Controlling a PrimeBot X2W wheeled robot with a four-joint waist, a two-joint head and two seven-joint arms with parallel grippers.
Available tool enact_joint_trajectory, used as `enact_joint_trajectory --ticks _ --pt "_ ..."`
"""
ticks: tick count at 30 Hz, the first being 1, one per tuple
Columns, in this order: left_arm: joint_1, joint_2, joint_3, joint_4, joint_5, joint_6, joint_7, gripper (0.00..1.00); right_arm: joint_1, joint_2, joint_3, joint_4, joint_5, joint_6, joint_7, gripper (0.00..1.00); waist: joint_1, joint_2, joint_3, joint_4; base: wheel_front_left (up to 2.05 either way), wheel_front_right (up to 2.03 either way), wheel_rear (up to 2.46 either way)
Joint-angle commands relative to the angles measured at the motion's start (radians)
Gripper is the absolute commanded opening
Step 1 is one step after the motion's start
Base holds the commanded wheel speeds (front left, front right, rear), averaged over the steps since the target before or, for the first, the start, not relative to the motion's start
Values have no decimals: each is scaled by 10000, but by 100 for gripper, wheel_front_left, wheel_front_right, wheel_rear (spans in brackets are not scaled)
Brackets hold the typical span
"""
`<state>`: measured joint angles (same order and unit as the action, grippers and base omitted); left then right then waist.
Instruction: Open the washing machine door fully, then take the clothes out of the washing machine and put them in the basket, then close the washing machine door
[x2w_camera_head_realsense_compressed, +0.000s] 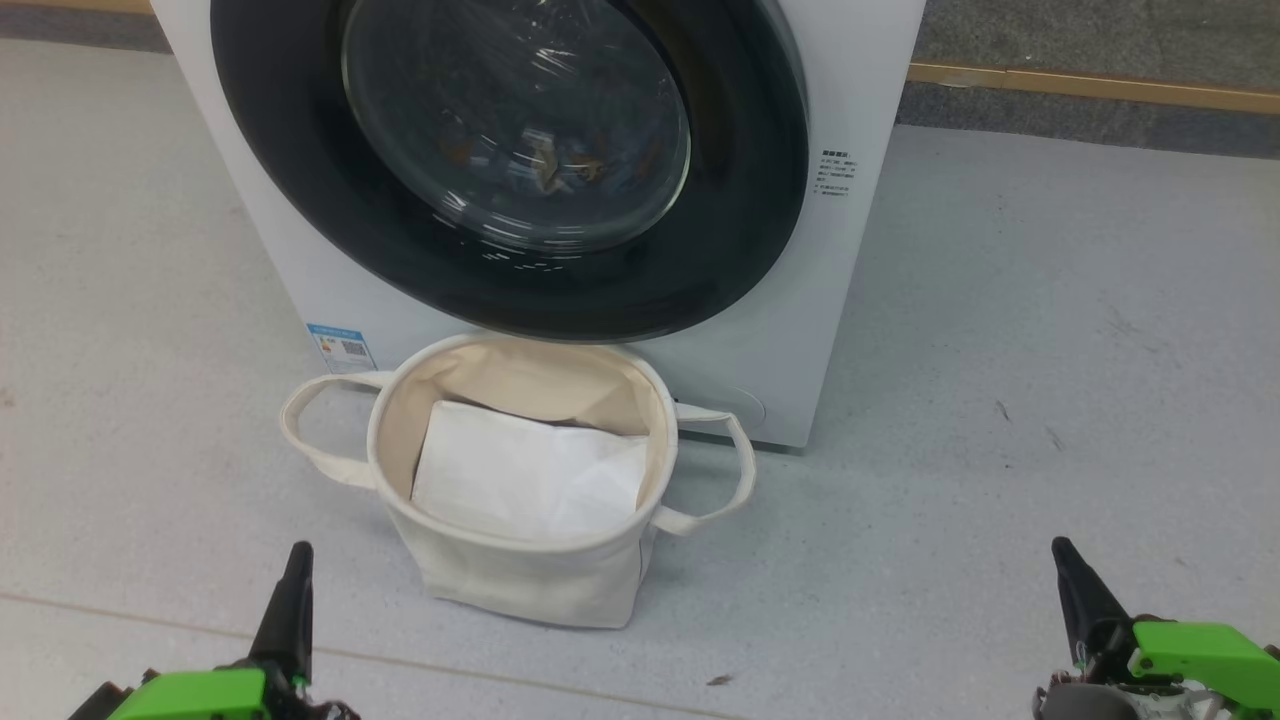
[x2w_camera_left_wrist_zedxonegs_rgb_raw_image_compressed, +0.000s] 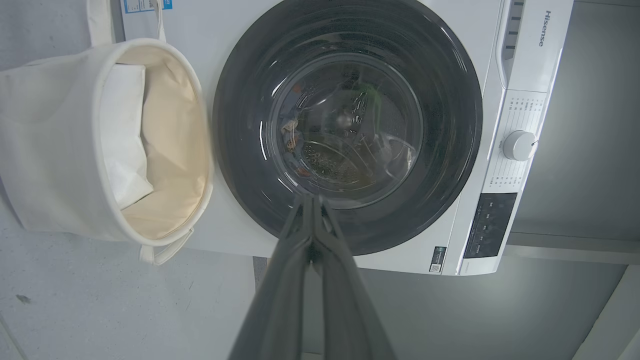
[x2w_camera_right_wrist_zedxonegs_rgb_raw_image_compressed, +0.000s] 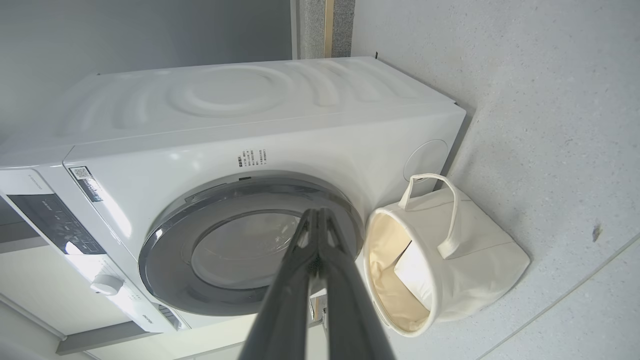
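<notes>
The white washing machine (x2w_camera_head_realsense_compressed: 850, 250) stands ahead, its black-rimmed door (x2w_camera_head_realsense_compressed: 300, 200) lying flat against the front. Through the glass I glimpse bits of blue and orange clothes (x2w_camera_head_realsense_compressed: 560, 170), also visible in the left wrist view (x2w_camera_left_wrist_zedxonegs_rgb_raw_image_compressed: 292, 140). The cream basket (x2w_camera_head_realsense_compressed: 530, 580) sits on the floor right below the door. My left gripper (x2w_camera_head_realsense_compressed: 300, 550) is shut and empty at the lower left, well short of the basket. My right gripper (x2w_camera_head_realsense_compressed: 1060, 548) is shut and empty at the lower right. The left gripper (x2w_camera_left_wrist_zedxonegs_rgb_raw_image_compressed: 311, 200) points at the door (x2w_camera_left_wrist_zedxonegs_rgb_raw_image_compressed: 450, 125); the right gripper (x2w_camera_right_wrist_zedxonegs_rgb_raw_image_compressed: 317, 212) points at the door (x2w_camera_right_wrist_zedxonegs_rgb_raw_image_compressed: 165, 260) too.
A folded plain white sheet (x2w_camera_head_realsense_compressed: 530, 475) lies inside the basket. The control panel with a white knob (x2w_camera_left_wrist_zedxonegs_rgb_raw_image_compressed: 519, 145) is on the machine's top front. Pale speckled floor (x2w_camera_head_realsense_compressed: 1050, 400) spreads on both sides; a wall with a wooden strip (x2w_camera_head_realsense_compressed: 1090, 85) runs behind.
</notes>
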<state>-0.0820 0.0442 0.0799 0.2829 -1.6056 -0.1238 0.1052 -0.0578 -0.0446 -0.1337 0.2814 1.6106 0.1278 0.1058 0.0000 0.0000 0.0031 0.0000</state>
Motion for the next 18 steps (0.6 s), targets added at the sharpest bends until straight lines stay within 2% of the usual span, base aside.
enact_joint_trajectory --ticks 1,18 --pt "-259 60 335 -381 -34 -69 77 0 -501 -56 204 -367 -16 29 71 0 0 0 0 0 0 0 0" --pt "-259 60 335 -381 -34 -69 77 0 -501 -56 204 -367 -16 29 71 0 0 0 0 0 0 0 0"
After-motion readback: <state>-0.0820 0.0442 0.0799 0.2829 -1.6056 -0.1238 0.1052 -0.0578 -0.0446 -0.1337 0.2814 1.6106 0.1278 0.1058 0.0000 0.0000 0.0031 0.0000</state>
